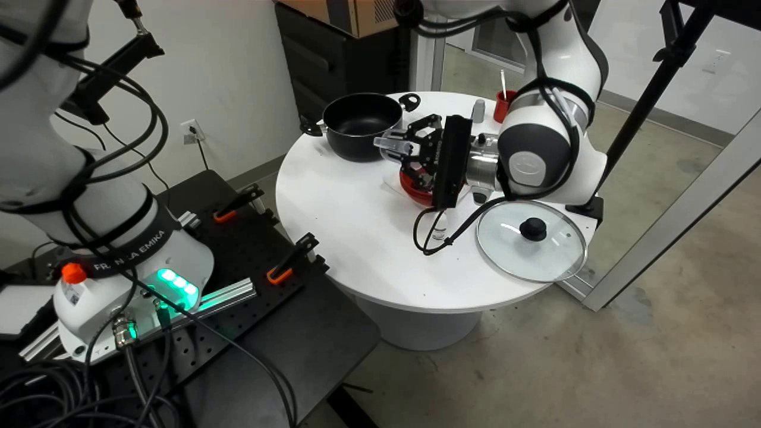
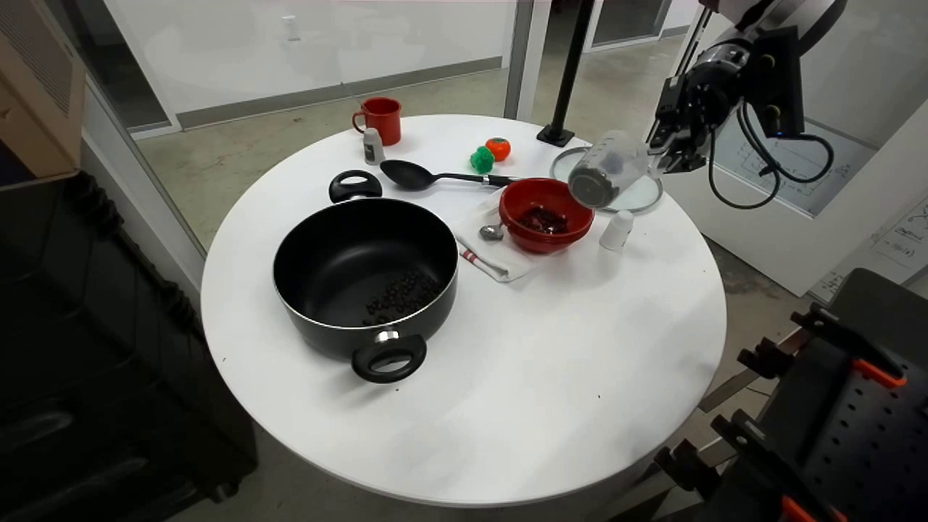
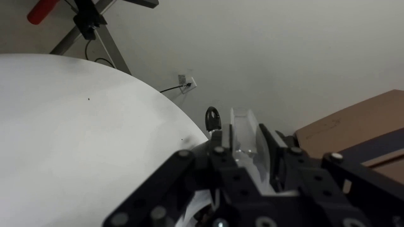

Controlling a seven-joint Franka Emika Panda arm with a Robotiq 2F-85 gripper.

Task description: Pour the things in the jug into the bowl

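The clear jug (image 2: pixel 607 170) is pinched by the gripper (image 3: pixel 249 135), its body held tilted past the grip, above the table (image 2: pixel 536 406) near the red bowl (image 2: pixel 533 190); whether directly over it cannot be told.

In an exterior view, you look down from up high, near the robot's base (image 1: pixel 154 261), out across the round table (image 1: pixel 345 232). In an exterior view, you look down from close to the table, with the pot (image 2: pixel 348 254) on the near side and the lid (image 2: pixel 641 196) on the far side. Both exterior views share the table, pot, lid and red bowl (image 2: pixel 536 245). Your wrist view sits right behind the gripper (image 3: pixel 246 142), very close, and looks past it over the table to the wall (image 3: pixel 268 56), at a tilt. It shares the wall socket (image 1: pixel 191 128) with an exterior view.
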